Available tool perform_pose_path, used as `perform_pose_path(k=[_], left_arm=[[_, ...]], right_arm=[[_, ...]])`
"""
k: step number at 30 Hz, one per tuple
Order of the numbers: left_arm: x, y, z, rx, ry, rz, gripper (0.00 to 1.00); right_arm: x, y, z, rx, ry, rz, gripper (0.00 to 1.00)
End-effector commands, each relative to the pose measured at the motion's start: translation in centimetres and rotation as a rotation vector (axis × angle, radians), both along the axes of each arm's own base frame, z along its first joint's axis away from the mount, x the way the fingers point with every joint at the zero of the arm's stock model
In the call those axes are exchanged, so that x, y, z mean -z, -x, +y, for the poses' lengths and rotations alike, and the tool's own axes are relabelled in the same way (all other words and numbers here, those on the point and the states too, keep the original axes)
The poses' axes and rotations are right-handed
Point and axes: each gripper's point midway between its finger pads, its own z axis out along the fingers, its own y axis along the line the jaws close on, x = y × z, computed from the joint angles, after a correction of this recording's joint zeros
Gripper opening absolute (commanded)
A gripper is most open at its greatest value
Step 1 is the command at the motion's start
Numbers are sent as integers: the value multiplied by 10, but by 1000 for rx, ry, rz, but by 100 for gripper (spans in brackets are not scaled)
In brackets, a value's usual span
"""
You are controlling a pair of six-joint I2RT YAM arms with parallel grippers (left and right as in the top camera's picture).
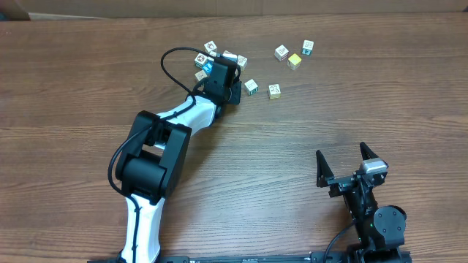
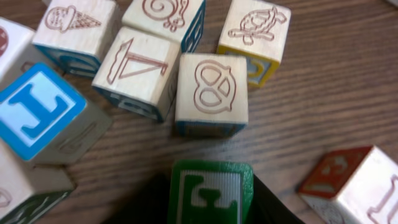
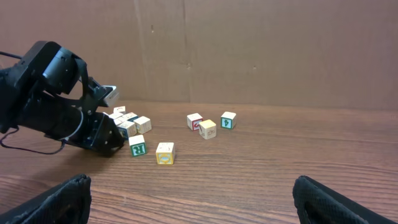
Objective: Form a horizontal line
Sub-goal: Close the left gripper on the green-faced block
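Observation:
My left gripper (image 1: 222,67) reaches into a cluster of small toy cubes (image 1: 212,57) at the back of the table. In the left wrist view a green cube with a white letter face (image 2: 210,194) sits between its black fingers (image 2: 273,208), and the gripper (image 2: 210,208) is closing on it. Just ahead lie a pretzel-face cube (image 2: 211,87), a blue letter cube (image 2: 37,109) and a turtle-face cube (image 2: 255,31). No horizontal line of touching cubes is in view. My right gripper (image 1: 344,162) stands open near the front right, with nothing between its fingers (image 3: 53,199).
A green "R" cube (image 1: 251,86) and a yellow cube (image 1: 274,90) lie apart, right of the left gripper. Three more cubes (image 1: 295,61) sit further back right. A red-faced cube (image 2: 348,180) lies right of the left fingers. A cardboard wall (image 3: 249,50) backs the table.

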Motion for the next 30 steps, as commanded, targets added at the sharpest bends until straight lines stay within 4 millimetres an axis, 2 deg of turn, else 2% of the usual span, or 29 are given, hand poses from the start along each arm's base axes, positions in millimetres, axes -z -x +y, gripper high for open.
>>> perform_pose_path(k=[1, 8, 14, 30], left_arm=[[-39, 2, -5, 15, 20, -41, 34], [-64, 22, -9, 34, 9, -11, 32], [-74, 39, -18, 52, 2, 17, 30], [-37, 88, 9, -152, -6, 287, 26]], right_arm=[[2, 0, -2, 8, 4, -4, 100], [2, 0, -2, 8, 4, -4, 100], [2, 0, -2, 8, 4, -4, 100], [2, 0, -2, 8, 4, -4, 100]])
